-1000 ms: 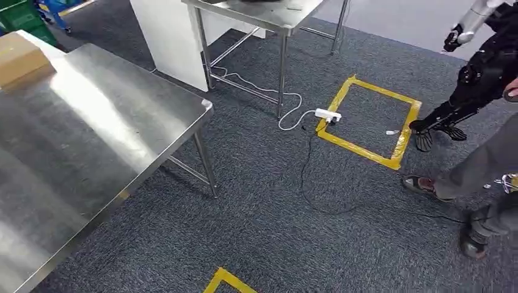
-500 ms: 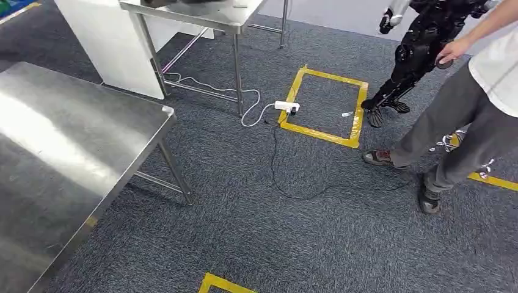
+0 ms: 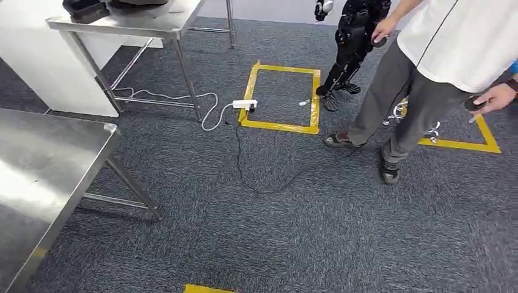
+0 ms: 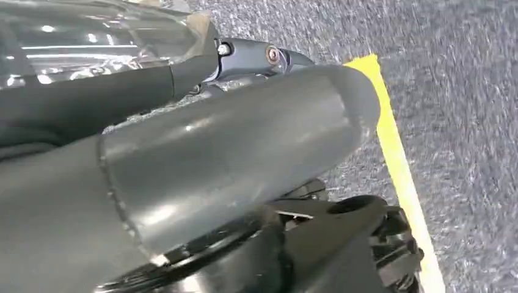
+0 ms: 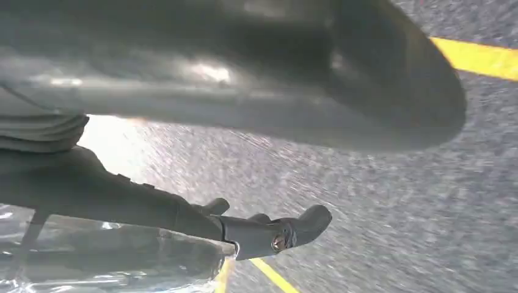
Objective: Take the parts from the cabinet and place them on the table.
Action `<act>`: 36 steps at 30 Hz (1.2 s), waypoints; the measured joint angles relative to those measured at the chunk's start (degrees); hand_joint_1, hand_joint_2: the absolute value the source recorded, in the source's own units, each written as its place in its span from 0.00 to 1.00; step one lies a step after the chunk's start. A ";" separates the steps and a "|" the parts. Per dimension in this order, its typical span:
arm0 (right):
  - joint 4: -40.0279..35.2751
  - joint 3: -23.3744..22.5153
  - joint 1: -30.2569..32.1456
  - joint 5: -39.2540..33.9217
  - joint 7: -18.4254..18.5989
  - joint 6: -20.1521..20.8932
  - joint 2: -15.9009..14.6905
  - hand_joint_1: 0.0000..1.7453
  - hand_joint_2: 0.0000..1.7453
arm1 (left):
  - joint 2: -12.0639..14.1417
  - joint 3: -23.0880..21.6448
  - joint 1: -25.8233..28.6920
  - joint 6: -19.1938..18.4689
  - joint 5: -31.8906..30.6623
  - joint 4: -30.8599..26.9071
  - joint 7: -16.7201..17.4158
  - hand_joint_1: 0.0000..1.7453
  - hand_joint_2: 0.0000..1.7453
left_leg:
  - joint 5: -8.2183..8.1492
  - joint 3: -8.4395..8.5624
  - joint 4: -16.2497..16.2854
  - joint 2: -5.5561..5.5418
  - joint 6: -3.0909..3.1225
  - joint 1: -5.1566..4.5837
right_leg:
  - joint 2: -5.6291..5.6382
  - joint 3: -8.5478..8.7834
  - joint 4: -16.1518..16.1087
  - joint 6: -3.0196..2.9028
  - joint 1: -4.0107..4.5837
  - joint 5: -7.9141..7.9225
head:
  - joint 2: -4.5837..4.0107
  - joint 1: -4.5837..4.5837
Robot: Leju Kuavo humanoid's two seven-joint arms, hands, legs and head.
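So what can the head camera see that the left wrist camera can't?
Head view alone: a person, another robot, a power strip with its cables, and two steel tables. Left wrist view alone: the left hand up close, with something clear and shiny beside it. Both show grey carpet and yellow tape.

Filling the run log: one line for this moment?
steel table near left | person ahead right | left hand, right hand: grip unclear

Speckled dark blue-grey carpet floor (image 3: 256,232) marked with yellow tape rectangle (image 3: 281,96); bare shiny stainless-steel bench (image 3: 43,177); white power strip (image 3: 245,104) on white cable; person in white shirt (image 3: 464,36), grey trousers; left hand (image 4: 232,159) glossy grey.
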 joint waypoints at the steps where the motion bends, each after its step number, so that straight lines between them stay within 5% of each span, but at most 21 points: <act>1: 0.00 0.02 0.12 -0.06 0.20 0.09 0.00 0.00 0.00 | 0.00 0.00 -0.01 0.00 -0.26 0.00 0.00 0.00 0.00 | 2.84 2.05 -4.58 -0.30 0.25 0.01 | 0.81 0.10 0.01 0.04 0.02 0.03 | 0.00 0.02; 2: 0.00 0.07 0.17 -0.07 0.24 0.13 0.04 0.00 0.00 | 0.02 -0.02 -0.01 0.00 -0.42 0.00 -0.02 0.00 0.00 | 5.47 4.55 -9.86 -1.44 0.54 0.03 | 1.63 0.19 0.05 0.11 0.02 0.08 | 0.00 0.00; 3: 0.00 0.13 0.19 -0.09 0.20 0.13 0.13 0.00 0.00 | 0.11 0.00 -0.01 0.00 -0.55 0.00 0.00 0.00 0.00 | 6.65 6.28 -13.84 -4.92 0.85 0.13 | 2.21 0.03 0.14 0.22 -0.07 0.14 | 0.00 0.02; 4: 0.00 0.26 0.03 -0.09 0.05 0.13 0.22 0.00 0.00 | 0.20 -0.02 0.00 0.00 -0.77 0.00 0.02 0.00 0.00 | 6.26 6.46 -14.95 -5.50 0.78 0.14 | 2.88 -0.34 0.61 0.41 0.53 0.14 | 0.00 0.15; 6: 0.00 0.39 0.19 -0.07 -0.52 0.13 0.22 0.00 0.00 | 0.28 -0.02 -0.15 0.00 -0.85 0.00 0.09 0.00 0.00 | 6.26 6.44 -14.77 -4.00 1.04 -0.55 | 4.13 -1.14 0.29 1.33 0.17 0.58 | 0.00 0.07; 8: 0.02 0.39 0.46 -0.07 -0.61 0.13 0.22 0.00 0.00 | 0.28 0.00 -0.16 0.02 -0.83 0.00 0.11 0.00 0.00 | 7.27 6.77 -15.98 -2.40 2.21 -0.32 | 4.67 -1.87 0.46 2.11 0.35 0.83 | 0.00 0.13; 10: 0.02 0.46 0.46 -0.04 -0.72 0.13 0.24 0.00 0.00 | 0.28 0.00 -0.22 0.02 -0.83 0.00 0.09 0.00 0.00 | 7.60 6.79 -16.36 -0.86 2.75 -0.49 | -1.39 -4.23 5.03 1.58 0.34 -2.19 | 0.00 0.35; 13: 0.02 0.77 0.23 -0.13 -1.62 0.22 0.28 0.00 0.00 | 0.37 0.00 0.03 0.20 -0.90 0.00 0.11 0.00 0.00 | 7.56 6.57 -16.31 2.28 2.79 -0.75 | -2.79 -10.24 17.94 1.90 -0.11 -7.50 | 0.00 0.50; 14: 0.00 0.77 0.30 -0.44 -1.64 0.22 0.26 0.00 0.00 | 0.39 0.00 -0.01 0.22 -1.09 0.00 0.11 0.00 0.00 | 7.53 6.55 -16.31 3.09 2.74 -0.77 | -2.91 -10.19 18.40 2.36 -0.26 -7.35 | 0.00 0.42; 16: 0.02 0.72 0.35 -1.62 -1.64 0.24 0.02 0.00 0.00 | 0.24 -0.07 -0.30 0.26 -2.06 0.00 0.31 0.00 0.00 | 7.39 6.64 -16.27 4.63 2.51 -0.68 | -3.68 -5.70 11.21 3.67 -0.66 -4.60 | 0.00 0.50; 17: 0.00 0.66 0.28 -2.12 -1.66 0.41 -0.11 0.00 0.00 | 0.07 -0.15 -0.60 0.24 -2.44 0.00 0.52 0.00 0.00 | 7.25 6.78 -16.20 5.33 2.25 -0.63 | -5.05 -2.20 5.19 4.21 -0.97 -2.82 | 0.00 0.48; 18: 0.02 0.57 0.20 -2.45 -1.64 0.50 -0.20 0.00 0.00 | 0.02 -0.22 -0.96 0.24 -2.88 -0.02 0.72 0.00 0.00 | 7.02 7.07 -16.03 5.86 1.87 -0.85 | -7.99 0.42 0.54 4.21 -1.13 -1.95 | 0.00 0.59; 19: 0.02 0.53 -0.03 -2.58 -1.64 0.59 -0.06 0.00 0.00 | -0.11 -0.30 -1.17 0.20 -3.06 -0.02 1.05 0.00 0.00 | 6.64 7.11 -15.92 6.36 1.30 -1.17 | -8.59 0.71 0.50 3.90 -0.19 -1.51 | 0.00 0.50; 23: 0.02 0.13 0.28 -2.95 -1.07 0.66 -0.35 0.00 0.00 | -0.44 -0.44 -2.36 0.20 -3.54 -0.02 1.92 0.00 0.00 | 6.08 7.93 -15.95 8.49 -0.01 -0.61 | -5.51 0.46 0.41 1.83 -0.36 -1.15 | 0.00 0.46; 25: 0.02 0.04 0.38 -3.04 -0.87 0.72 -0.37 0.00 0.00 | -0.44 -0.68 -2.49 0.20 -3.83 -0.02 1.97 0.00 0.00 | 3.00 6.44 -12.02 2.50 -0.53 -0.09 | -4.31 0.39 0.30 0.69 -0.89 -0.83 | 0.00 0.04; 28: 0.02 0.00 0.22 -2.99 -0.85 0.70 -0.37 0.00 0.00 | -0.44 -0.74 -2.01 0.15 -3.96 0.00 2.21 0.00 0.00 | -3.15 -0.04 1.41 0.20 -0.44 -0.08 | -1.82 0.13 0.33 0.17 -0.30 -0.65 | 0.00 0.04; 30: 0.02 -0.09 0.44 -3.04 -0.85 0.70 -0.37 0.00 0.00 | -0.44 -0.77 -1.77 0.15 -3.96 0.00 2.25 0.00 0.00 | -1.20 -0.69 1.49 0.10 -0.17 -0.06 | -0.12 0.17 0.43 0.18 -0.13 -0.64 | 0.00 0.04; 32: 0.02 -0.11 0.55 -3.04 -0.85 0.68 -0.37 0.00 0.00 | -0.44 -0.76 -1.78 0.15 -3.96 0.00 2.28 0.00 0.00 | 4.55 3.31 -7.58 -0.78 0.21 0.03 | 1.69 0.33 0.60 0.22 -0.13 -0.64 | 0.00 0.02; 33: 0.02 -0.11 0.52 -3.04 -0.85 0.68 -0.37 0.00 0.00 | -0.42 -0.77 -1.79 0.15 -3.96 0.00 2.27 0.00 0.00 | 6.80 5.58 -12.48 -3.23 0.39 0.19 | 2.48 0.28 0.68 0.26 -0.17 -0.62 | 0.00 0.02; 34: 0.02 -0.11 0.40 -3.04 -0.85 0.68 -0.31 0.00 0.00 | -0.35 -0.77 -1.76 0.13 -3.98 0.00 2.34 0.00 0.00 | 6.07 6.17 -14.20 -5.99 0.48 0.34 | 2.92 0.05 0.95 0.47 0.27 -0.60 | 0.00 0.07; 36: 0.02 -0.11 0.33 -3.04 -0.85 0.68 -0.35 0.00 0.00 | -0.33 -0.79 -1.87 0.11 -4.00 0.00 2.36 0.00 0.00 | 6.27 6.08 -14.40 -4.54 0.62 -0.19 | 4.25 -0.81 0.77 1.34 0.00 -0.22 | 0.00 0.09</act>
